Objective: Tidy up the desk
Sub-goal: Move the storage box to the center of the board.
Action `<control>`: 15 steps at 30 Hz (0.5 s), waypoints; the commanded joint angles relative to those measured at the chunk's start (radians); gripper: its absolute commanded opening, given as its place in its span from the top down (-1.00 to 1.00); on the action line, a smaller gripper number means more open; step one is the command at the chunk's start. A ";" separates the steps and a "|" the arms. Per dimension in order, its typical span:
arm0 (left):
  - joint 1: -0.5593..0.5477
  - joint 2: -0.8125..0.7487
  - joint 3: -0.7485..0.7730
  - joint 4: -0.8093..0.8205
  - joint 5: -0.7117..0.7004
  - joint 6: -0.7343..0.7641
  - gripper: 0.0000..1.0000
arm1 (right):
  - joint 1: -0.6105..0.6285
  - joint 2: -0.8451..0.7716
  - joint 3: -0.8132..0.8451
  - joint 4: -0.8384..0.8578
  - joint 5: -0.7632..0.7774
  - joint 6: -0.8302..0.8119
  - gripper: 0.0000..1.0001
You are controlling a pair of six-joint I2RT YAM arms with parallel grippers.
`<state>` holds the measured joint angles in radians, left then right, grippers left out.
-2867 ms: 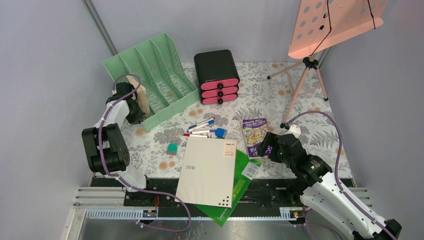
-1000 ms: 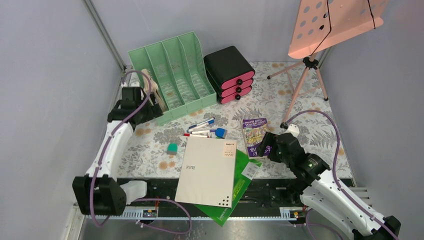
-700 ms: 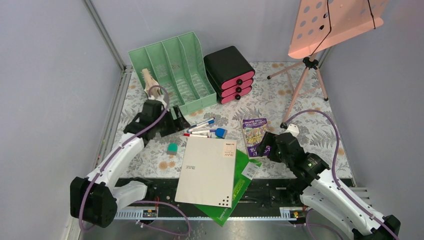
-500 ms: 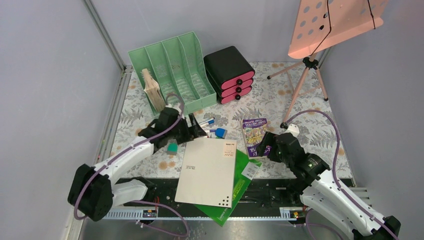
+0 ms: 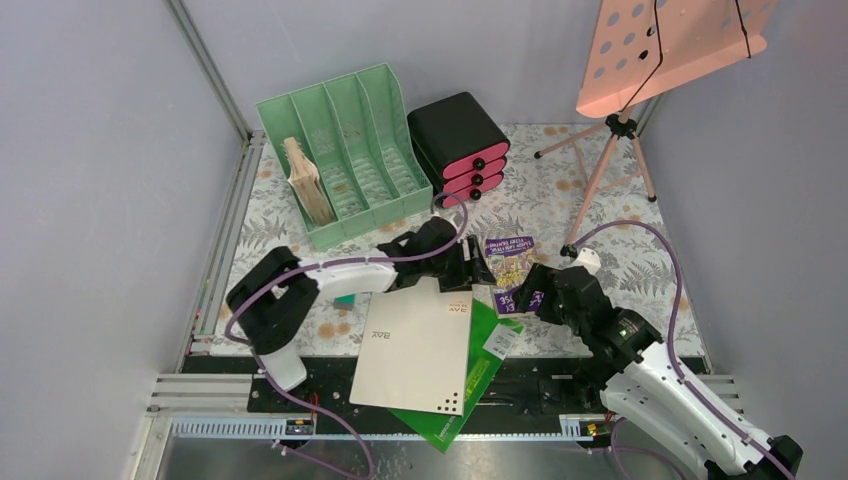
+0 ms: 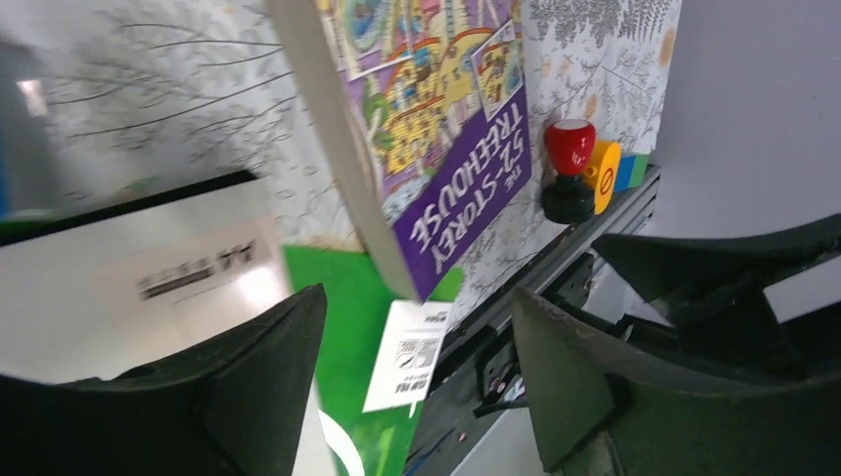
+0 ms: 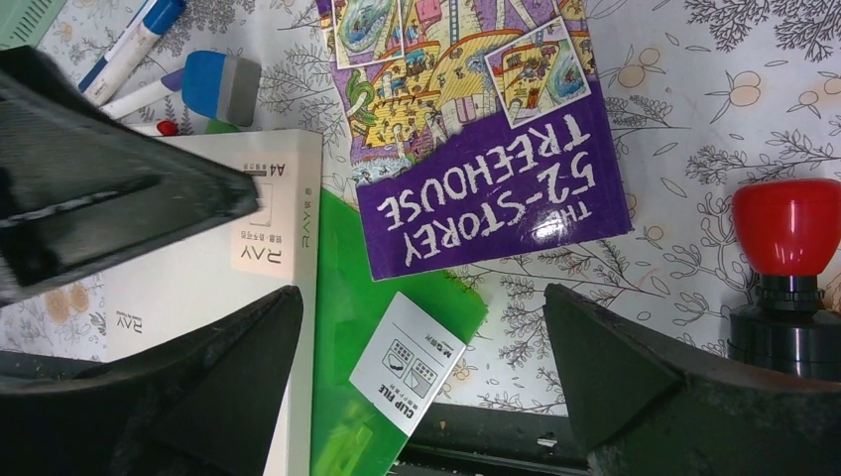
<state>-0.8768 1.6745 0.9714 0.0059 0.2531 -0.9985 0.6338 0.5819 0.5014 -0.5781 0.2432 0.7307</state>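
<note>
The desk (image 5: 560,200) is covered with a pale cloth printed with ferns. On it lies a purple book (image 5: 508,262), seen close up in the left wrist view (image 6: 426,129) and in the right wrist view (image 7: 476,129). My left gripper (image 5: 470,262) reaches across to the book's left edge. It is open (image 6: 417,367), with nothing between its fingers. My right gripper (image 5: 520,297) hovers open (image 7: 417,367) over the book's near end and the green clip file (image 7: 367,327). A white paper pack (image 5: 415,340) lies on the file.
A mint-green file rack (image 5: 350,140) at the back left holds a book. A black drawer box with pink fronts (image 5: 458,148) stands beside it. A pink stand on a tripod (image 5: 610,150) is at the back right. Markers (image 7: 149,40), a blue eraser (image 7: 220,87) and a red button (image 7: 788,223) lie nearby.
My left arm swung from the rack, where the other book now stands, rightward over the markers to the book. Its jaws opened. The right arm has not moved.
</note>
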 commanded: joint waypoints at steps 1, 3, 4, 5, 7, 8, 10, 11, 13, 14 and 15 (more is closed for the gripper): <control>-0.047 0.094 0.108 0.084 -0.041 -0.071 -0.35 | -0.002 -0.017 0.022 0.004 0.024 0.014 -0.97; -0.057 0.134 0.135 0.085 -0.050 -0.082 -0.21 | -0.003 -0.025 0.017 0.004 0.026 0.021 -0.97; -0.059 0.152 0.146 0.085 -0.052 -0.084 -0.06 | -0.002 -0.030 0.016 0.004 0.028 0.021 -0.97; -0.061 0.170 0.161 0.069 -0.057 -0.085 0.05 | -0.002 -0.033 0.017 0.002 0.029 0.019 -0.97; -0.060 0.198 0.190 0.026 -0.076 -0.081 0.16 | -0.002 -0.036 0.017 -0.004 0.033 0.015 -0.97; -0.060 0.208 0.206 0.003 -0.089 -0.079 0.18 | -0.002 -0.035 0.018 -0.003 0.033 0.015 -0.97; -0.061 0.224 0.217 -0.004 -0.099 -0.073 0.20 | -0.002 -0.033 0.016 -0.002 0.032 0.018 -0.97; -0.060 0.238 0.231 -0.004 -0.098 -0.070 0.20 | -0.003 -0.032 0.016 -0.002 0.032 0.019 -0.97; -0.061 0.270 0.274 -0.084 -0.104 -0.060 0.20 | -0.002 -0.027 0.018 -0.002 0.034 0.020 -0.97; -0.060 0.284 0.293 -0.105 -0.104 -0.057 0.20 | -0.003 -0.026 0.020 -0.002 0.033 0.019 -0.97; -0.062 0.298 0.305 -0.114 -0.103 -0.055 0.21 | -0.002 -0.024 0.019 -0.002 0.033 0.021 -0.97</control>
<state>-0.9375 1.9297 1.1912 -0.0479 0.1856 -1.0664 0.6338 0.5518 0.5014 -0.5854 0.2455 0.7391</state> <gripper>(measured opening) 0.402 0.990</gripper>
